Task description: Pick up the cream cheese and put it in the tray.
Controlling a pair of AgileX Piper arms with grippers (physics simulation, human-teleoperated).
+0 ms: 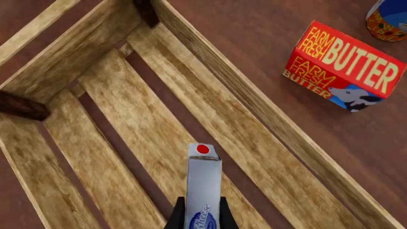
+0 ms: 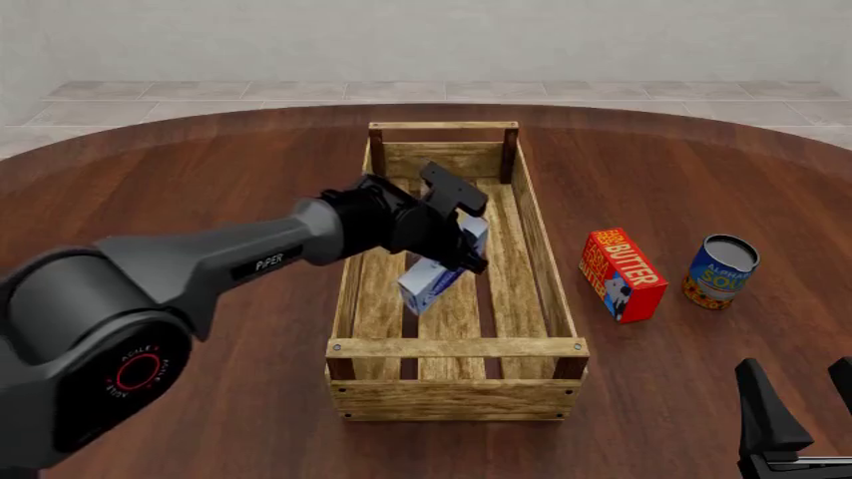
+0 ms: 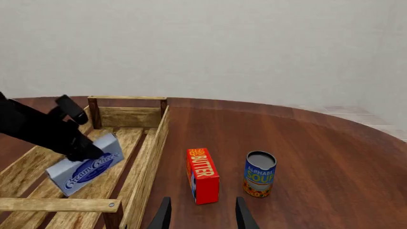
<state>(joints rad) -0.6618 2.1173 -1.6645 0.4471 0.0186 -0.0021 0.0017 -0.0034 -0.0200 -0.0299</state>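
The cream cheese (image 2: 429,284) is a white and light-blue box with a blue oval logo and a red dot on its end. My left gripper (image 2: 457,249) is shut on it and holds it tilted inside the tray (image 2: 453,347), low over the middle slats. The left wrist view shows the cream cheese (image 1: 203,183) between the dark fingers (image 1: 175,217), above the tray's floor slats (image 1: 152,124). From the right wrist view the cream cheese (image 3: 86,169) hangs between the tray's walls (image 3: 149,162). I cannot tell whether it touches the floor. My right gripper (image 2: 801,419) stands open near the table's front right.
A red-orange BUTTER box (image 2: 622,274) lies flat just right of the tray. A blue and orange soup can (image 2: 720,271) sits further right. Both appear ahead of my right gripper (image 3: 201,212), the butter box (image 3: 202,175) beside the can (image 3: 259,174). The table is round dark wood.
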